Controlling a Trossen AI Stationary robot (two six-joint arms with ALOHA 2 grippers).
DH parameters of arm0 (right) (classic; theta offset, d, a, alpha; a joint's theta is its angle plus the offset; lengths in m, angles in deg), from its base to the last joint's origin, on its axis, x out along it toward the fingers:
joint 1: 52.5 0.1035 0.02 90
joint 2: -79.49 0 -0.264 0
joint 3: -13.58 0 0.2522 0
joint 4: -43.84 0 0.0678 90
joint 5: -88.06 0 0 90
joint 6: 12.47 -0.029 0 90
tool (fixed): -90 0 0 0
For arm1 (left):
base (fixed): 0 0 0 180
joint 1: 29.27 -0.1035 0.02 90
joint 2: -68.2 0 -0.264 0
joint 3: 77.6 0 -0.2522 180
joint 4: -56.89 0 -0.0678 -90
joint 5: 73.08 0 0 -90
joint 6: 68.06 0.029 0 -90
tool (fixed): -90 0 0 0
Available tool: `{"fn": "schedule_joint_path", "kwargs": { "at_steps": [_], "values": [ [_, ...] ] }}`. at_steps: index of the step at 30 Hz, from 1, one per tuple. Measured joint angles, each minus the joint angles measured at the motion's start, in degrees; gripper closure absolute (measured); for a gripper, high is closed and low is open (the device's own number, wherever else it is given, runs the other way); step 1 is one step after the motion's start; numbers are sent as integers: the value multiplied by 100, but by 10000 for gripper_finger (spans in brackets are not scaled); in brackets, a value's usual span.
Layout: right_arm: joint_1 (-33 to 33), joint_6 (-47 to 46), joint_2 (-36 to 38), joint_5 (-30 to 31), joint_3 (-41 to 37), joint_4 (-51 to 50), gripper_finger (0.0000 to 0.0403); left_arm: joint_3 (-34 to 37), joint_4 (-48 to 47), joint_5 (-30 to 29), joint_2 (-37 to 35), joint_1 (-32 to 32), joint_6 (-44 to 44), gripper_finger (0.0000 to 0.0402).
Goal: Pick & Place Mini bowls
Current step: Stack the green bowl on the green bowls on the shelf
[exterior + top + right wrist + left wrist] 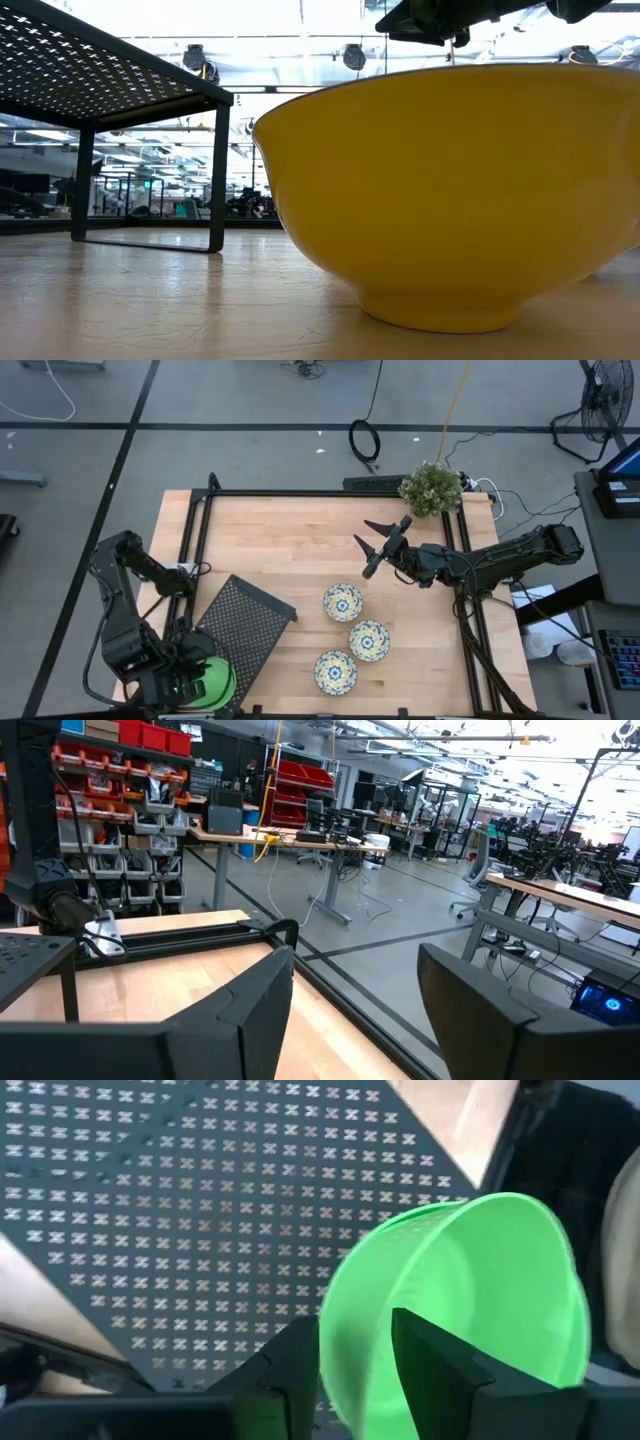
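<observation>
Closest to the low camera we see a yellow-walled round bowl sitting on the light wooden table, filling most of that view; which bowl it is we cannot tell. Behind it stands the black perforated mesh tray, raised on legs at the table's front-left. We count three white mini bowls with blue-and-yellow floral pattern clustered just right of the tray, near each other, apart from both arms. Left gripper is at the front-left corner beside the tray; its fingers straddle the rim of a bright green plastic mini bowl, one inside, one outside, whether pinching or loose we cannot tell. Right gripper hovers over the back-centre of the table, fingers spread, nothing between them. A small green potted plant sits at the back-right corner.
</observation>
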Motion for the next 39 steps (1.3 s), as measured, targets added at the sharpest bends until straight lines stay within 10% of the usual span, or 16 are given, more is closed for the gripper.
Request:
{"fn": "schedule_joint_path", "kwargs": {
  "at_steps": [39],
  "values": [
    [0,0,-1,-2,0,-4,197,-2,873,-637,-380,163,941,270]
  ]
}}
